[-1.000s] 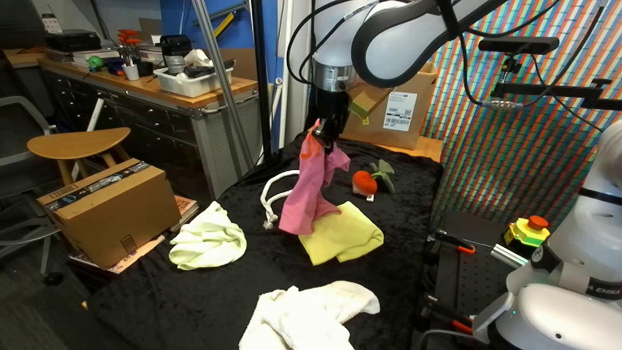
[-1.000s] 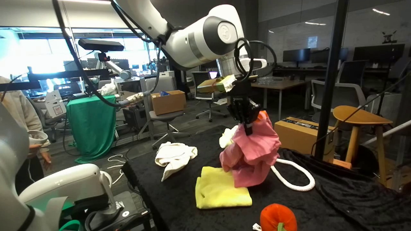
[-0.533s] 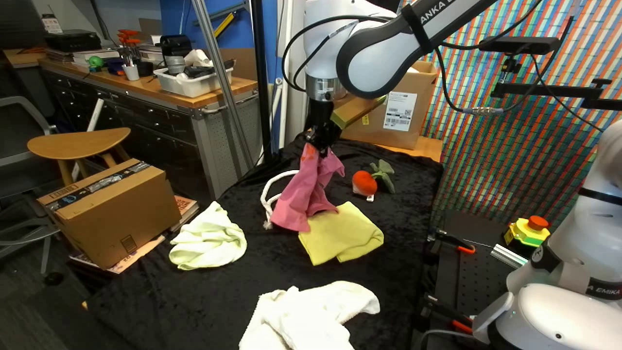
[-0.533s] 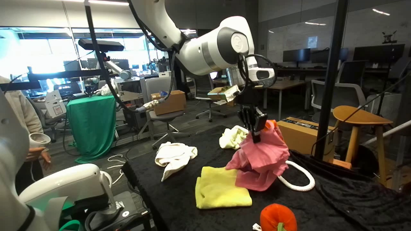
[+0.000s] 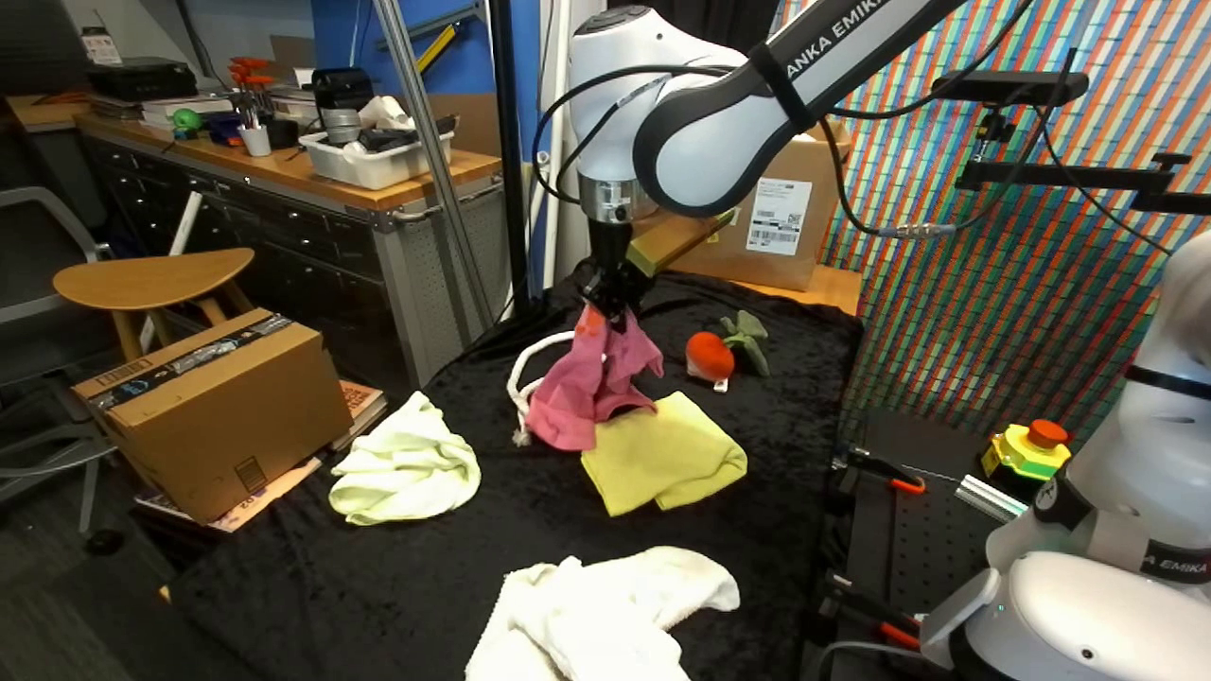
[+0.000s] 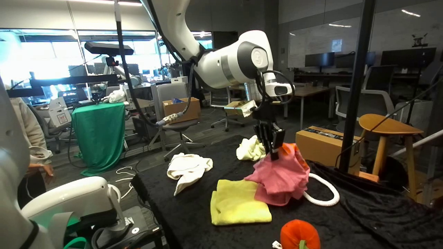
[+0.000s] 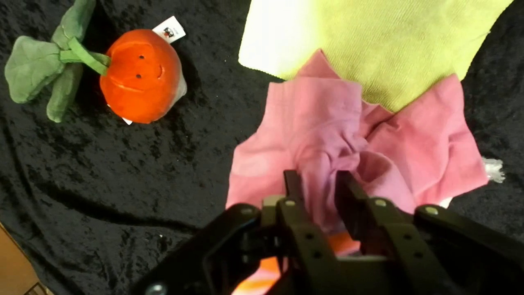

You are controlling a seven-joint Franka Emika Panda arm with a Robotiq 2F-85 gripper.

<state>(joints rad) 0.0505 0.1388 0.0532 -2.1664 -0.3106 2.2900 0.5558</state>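
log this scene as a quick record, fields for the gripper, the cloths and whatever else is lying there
gripper: jaws slightly apart, pink fabric between them; whether they pinch it is unclear
held or touched: pink cloth, bunched, with orange patches
overlapped in wrist view: yellow cloth, folded
partly hidden by pink: white rope
apart from cloths: red-orange plush with green leaves
other cloths: pale green cloth and white cloth, both crumpled
surface: black cover

White arm (image 6: 211,69) is being circled by black strap (image 5: 781,87); lettering "ANKA EMIKA" (image 5: 837,36) is being displayed. White cap (image 6: 259,58) is being framed by dark cover (image 6: 245,58). Black cable (image 6: 120,38) is being interrupted by silvery connector (image 6: 171,118). Black gripper (image 7: 318,179) is being studded with pale screws (image 7: 380,202).
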